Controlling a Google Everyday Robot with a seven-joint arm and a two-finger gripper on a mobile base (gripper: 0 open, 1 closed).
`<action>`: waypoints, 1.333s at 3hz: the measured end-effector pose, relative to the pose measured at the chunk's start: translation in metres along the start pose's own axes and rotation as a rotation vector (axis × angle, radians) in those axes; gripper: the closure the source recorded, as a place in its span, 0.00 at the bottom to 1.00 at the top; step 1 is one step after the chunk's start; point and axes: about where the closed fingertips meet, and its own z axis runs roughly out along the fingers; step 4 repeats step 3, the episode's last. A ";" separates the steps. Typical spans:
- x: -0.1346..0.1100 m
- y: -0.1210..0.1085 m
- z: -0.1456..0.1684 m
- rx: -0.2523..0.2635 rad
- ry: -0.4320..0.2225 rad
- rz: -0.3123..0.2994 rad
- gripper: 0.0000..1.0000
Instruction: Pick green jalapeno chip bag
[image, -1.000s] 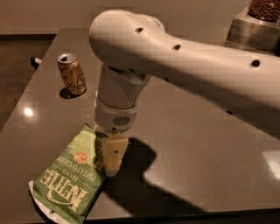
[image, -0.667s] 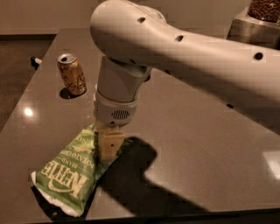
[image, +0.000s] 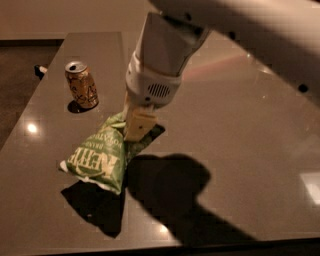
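Observation:
The green jalapeno chip bag (image: 100, 160) is light green with white lettering. It hangs tilted from its top corner, lifted off the dark table (image: 240, 125), and its shadow lies apart below it. My gripper (image: 132, 132) points down from the white arm at centre and is shut on the bag's upper right corner. One cream finger (image: 139, 125) shows in front of the bag; the other is hidden behind it.
A gold drink can (image: 81, 85) stands upright on the table to the upper left of the bag. A small dark object (image: 39, 71) sits by the table's left edge. The arm's shadow falls on the table at front centre.
The gripper has risen with the bag's corner in it. The bag has gone from lying flat to hanging off the table. The can has not moved.

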 end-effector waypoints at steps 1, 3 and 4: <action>0.009 -0.018 -0.061 0.094 -0.054 0.065 1.00; 0.043 -0.035 -0.120 0.179 -0.100 0.163 1.00; 0.043 -0.035 -0.120 0.179 -0.100 0.163 1.00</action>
